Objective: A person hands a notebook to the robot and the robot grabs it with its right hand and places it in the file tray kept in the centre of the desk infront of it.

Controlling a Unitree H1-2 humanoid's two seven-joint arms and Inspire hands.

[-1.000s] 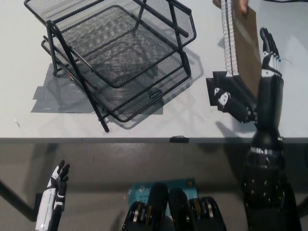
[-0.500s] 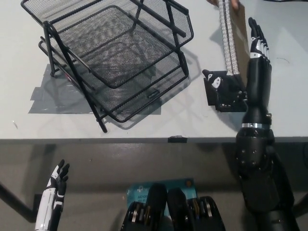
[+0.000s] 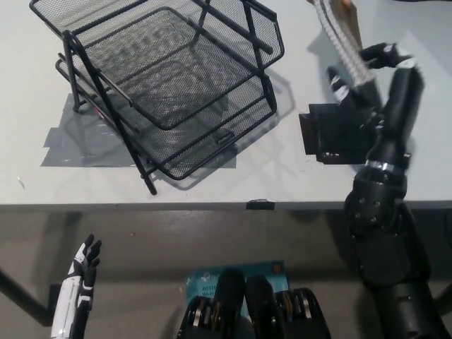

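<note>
A spiral-bound notebook with a brown cover stands tilted at the top right of the head view, and a person's hand holds its top end. My black right hand is wrapped around the notebook's lower end, with fingers curled over the cover and thumb on the spiral side. The black wire-mesh file tray, with stacked tiers, stands on the desk to the left of the hand. My white left hand rests low at the lower left, below the desk edge, with its fingers apart.
A flat black block lies on the grey desk just under my right hand. Grey tape patches lie under the tray's left side. The desk's front edge carries a small black tab.
My right hand, which stood flat and upright beside the notebook, has curled its fingers around the lower end. The notebook has tilted, its lower end swinging right.
</note>
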